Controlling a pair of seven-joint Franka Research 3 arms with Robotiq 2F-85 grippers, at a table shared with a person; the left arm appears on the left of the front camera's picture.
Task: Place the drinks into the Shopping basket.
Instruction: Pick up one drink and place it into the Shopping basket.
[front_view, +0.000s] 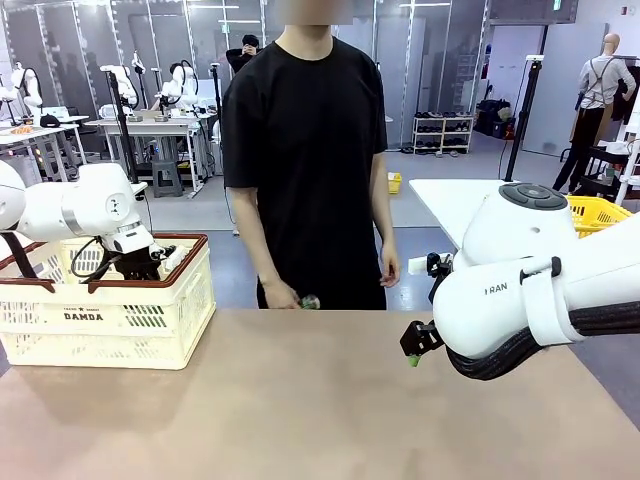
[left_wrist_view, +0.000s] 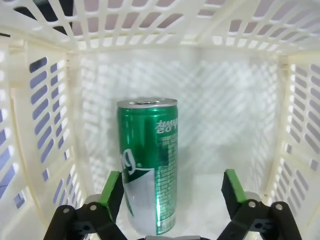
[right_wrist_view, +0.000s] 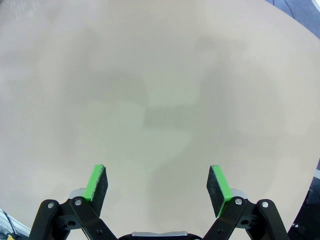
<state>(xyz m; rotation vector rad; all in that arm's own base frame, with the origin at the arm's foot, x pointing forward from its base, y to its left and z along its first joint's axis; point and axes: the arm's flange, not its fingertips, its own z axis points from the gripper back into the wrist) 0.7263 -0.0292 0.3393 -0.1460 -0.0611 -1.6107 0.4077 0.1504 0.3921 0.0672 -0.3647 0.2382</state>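
If we pull the left gripper (left_wrist_view: 172, 190) out of the basket (left_wrist_view: 40, 125) on a slant, one pad (left_wrist_view: 111, 192) could clip the can (left_wrist_view: 147, 165) and roll it; that pad sits right by the can's side, contact unclear; jaws spread wide, gripping nothing; can lies on its side on the basket floor between the pads, off-centre toward that pad; we'd lift straight up. Right gripper (right_wrist_view: 157, 185) likewise spread and empty over the table (right_wrist_view: 160, 75); person's hand (front_view: 285, 297) holds what looks like another can.
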